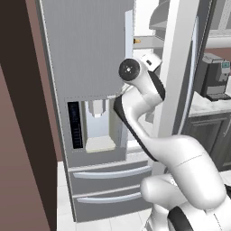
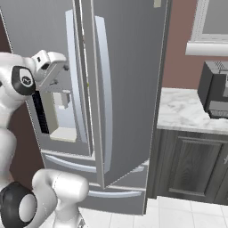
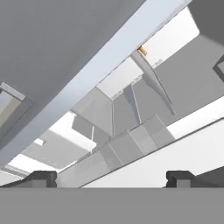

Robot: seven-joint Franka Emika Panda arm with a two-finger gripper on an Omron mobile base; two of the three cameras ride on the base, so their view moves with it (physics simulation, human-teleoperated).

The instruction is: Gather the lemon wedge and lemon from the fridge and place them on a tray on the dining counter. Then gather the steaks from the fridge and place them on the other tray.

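The steel fridge [image 1: 90,67] stands before me with its right door [image 2: 129,89] swung partly open. My gripper [image 2: 66,70] is open and holds nothing; it sits at chest height by the gap between the two doors. In the hand view the fingertips [image 3: 43,178] stand wide apart, and my gripper [image 3: 111,177] looks up past a door edge at white fridge shelves [image 3: 168,39]. A small orange-tan bit [image 3: 142,51] lies at one shelf's edge; what it is I cannot tell. The same bit [image 1: 136,41] peeks out high inside the fridge. The doors hide the rest of the contents.
The left door carries a water dispenser [image 1: 92,124], with two freezer drawers [image 1: 110,182] below it. A brown wall panel [image 1: 22,135] closes off the left. To the right stand a marble counter [image 2: 187,111], dark cabinets [image 2: 191,164] and a coffee machine [image 2: 216,91].
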